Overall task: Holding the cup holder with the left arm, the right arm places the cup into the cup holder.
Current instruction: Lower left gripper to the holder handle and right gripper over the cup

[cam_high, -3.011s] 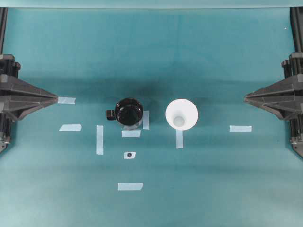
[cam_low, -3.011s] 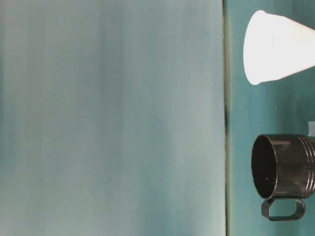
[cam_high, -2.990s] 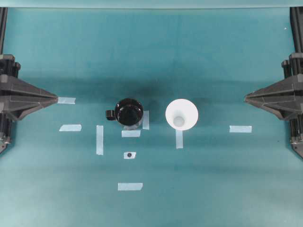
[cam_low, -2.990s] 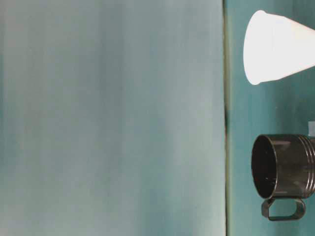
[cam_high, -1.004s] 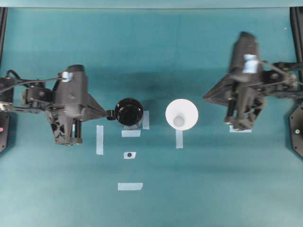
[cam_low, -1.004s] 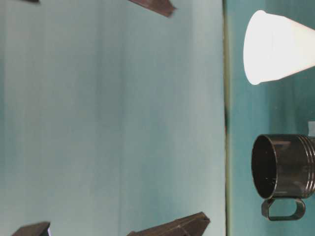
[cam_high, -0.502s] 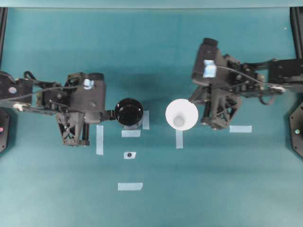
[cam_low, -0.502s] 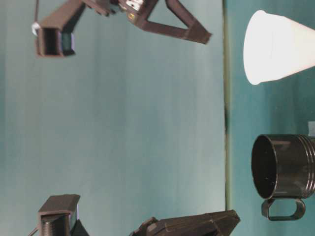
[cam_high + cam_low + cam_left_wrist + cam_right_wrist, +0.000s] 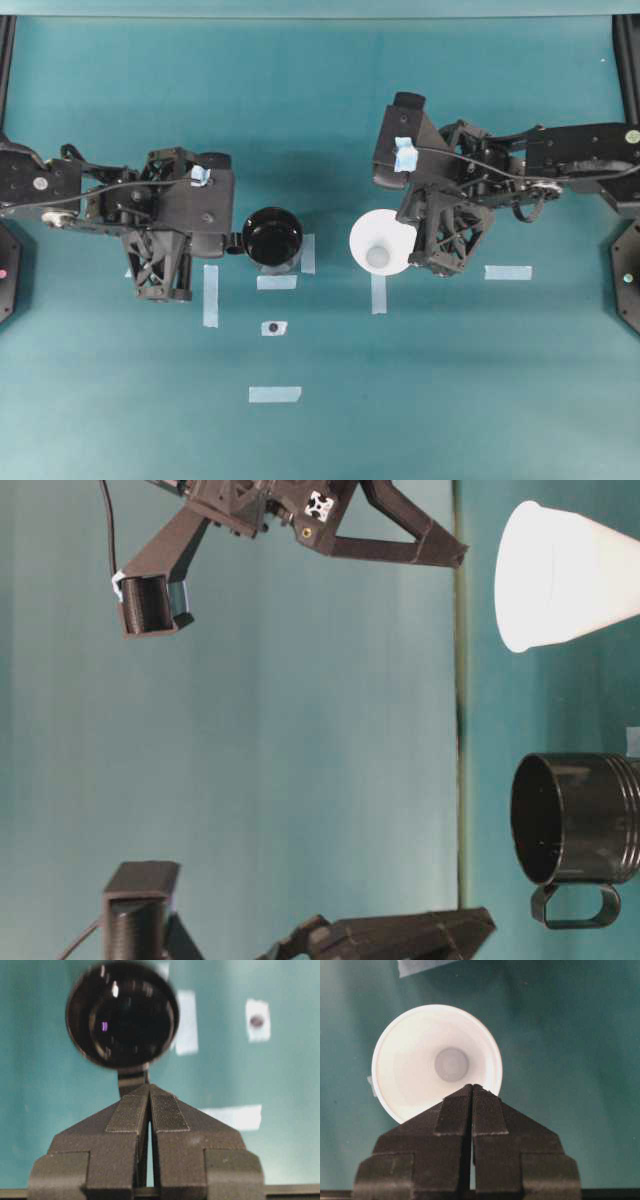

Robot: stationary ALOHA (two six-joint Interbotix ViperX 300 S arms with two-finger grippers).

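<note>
Cup holder upright on my surface, handle toward left tool, pressed together | right tool together, above cup rim, nothing held.

No readable text, label, brand or number shows on anything in these views.

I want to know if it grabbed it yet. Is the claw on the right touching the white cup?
Apart. In the table-level view the right gripper hangs above the cup, with bare backdrop between them.
</note>
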